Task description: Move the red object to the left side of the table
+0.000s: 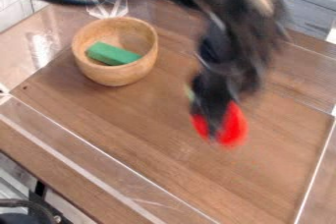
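Frame is heavily motion-blurred. Black robot arm (230, 17) comes in from 12 o'clock and reaches down toward the middle-right of the bench (132, 130), a brown wood-grain top with a clear plastic rim. The fingers (210, 110) sit at the arm's lower end, closed right down; individual tips are too smeared to make out. The red toy fruit (221, 126) is directly at the tips, a bright red rounded blob with a hint of green at its upper left edge. It looks pinched between the fingers, with the red mass hanging just below them. Blur makes it hard to tell whether the fruit is clear of the bench surface or touching it.

Wooden bowl (114, 51) sits at about 10 o'clock from the fruit, well apart from it, near the bench's far-left area. A green block (113, 54) lies inside the bowl, tilted across its bottom. The fruit is at about 4 o'clock from the bowl, right of bench centre.
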